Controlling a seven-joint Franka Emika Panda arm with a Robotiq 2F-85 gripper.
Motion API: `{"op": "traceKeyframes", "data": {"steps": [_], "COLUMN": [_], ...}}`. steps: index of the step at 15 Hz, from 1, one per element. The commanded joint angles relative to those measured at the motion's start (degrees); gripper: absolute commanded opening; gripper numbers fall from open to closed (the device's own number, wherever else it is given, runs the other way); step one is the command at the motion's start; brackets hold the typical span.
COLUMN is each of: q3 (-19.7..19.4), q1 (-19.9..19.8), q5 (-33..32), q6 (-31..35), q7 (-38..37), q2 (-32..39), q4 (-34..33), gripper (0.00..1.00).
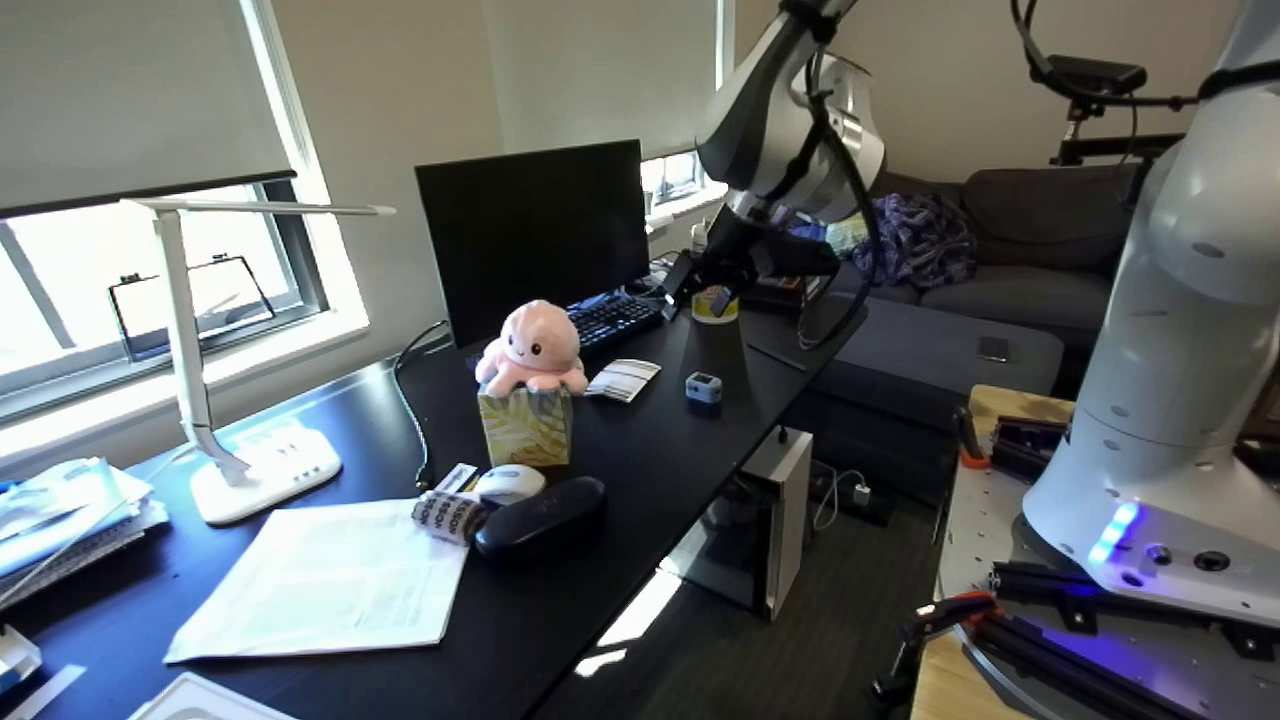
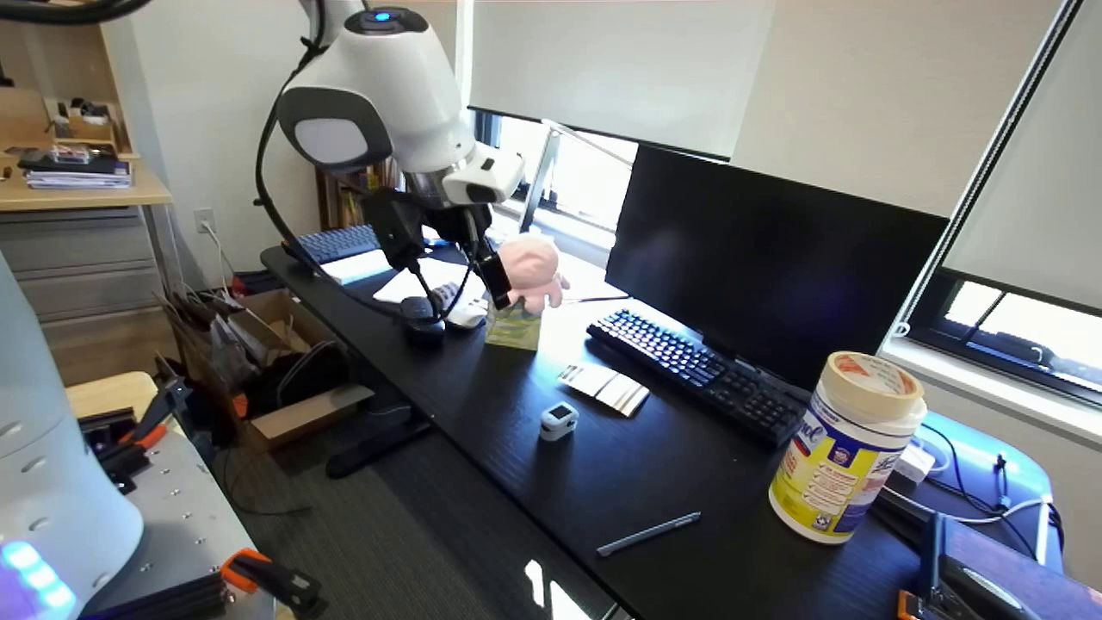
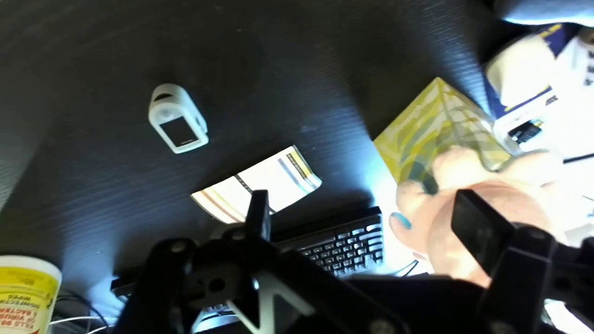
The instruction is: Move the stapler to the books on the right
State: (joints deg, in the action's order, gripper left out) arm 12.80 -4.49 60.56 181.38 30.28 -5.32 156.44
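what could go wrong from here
Lowering the open black two-fingered gripper could knock the pink plush octopus, which it overlaps in the wrist view, off its yellow-patterned box. The thin black cable looping off the white-and-grey arm might snag. A wide swing could topple the upright white-and-yellow plastic canister.

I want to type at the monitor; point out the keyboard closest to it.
The black keyboard, lying right in front of the monitor; the bluish keyboard lies well away from it.
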Motion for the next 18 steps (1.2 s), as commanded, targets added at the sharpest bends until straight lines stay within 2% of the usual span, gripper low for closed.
{"op": "traceKeyframes", "data": {"steps": [1, 2, 5, 7, 9, 11, 12, 13, 15, 18], "q3": [-3.6, -0.8, -8.7, -12.0, -12.3, -14.8, -14.6, -14.6, -15.2, -15.3], "q1": [1.0, -3.2, -1.0, -1.2, -1.1, -0.9, -0.7, -0.2, -0.2, -0.2], "q5": [-14.6, -15.1, -26.9, -37.2, -40.2, -48.0, -48.8, -45.6, -47.4, -47.5], "q6": [5.7, 3.0, -7.2, -17.7, -27.1, -35.6, -39.2, -33.0, -37.9, -38.6], "q7": [-6.4, -3.9, -6.0, -12.4, -16.6, -26.6, -30.7, -24.1, -28.1, -28.8], "q2": [7.6, 8.7, 9.5, 7.7, 5.6, 1.1, -0.6, 4.0, 0.6, -0.5], "q4": [3.4, 3.4, 3.3, 1.6, -1.5, -5.0, -7.1, -5.3, -7.7, -7.5], "gripper": [1.0, 1.0, 1.0, 1.0, 1.0, 1.0, 1.0, 1.0, 1.0, 1.0]}}
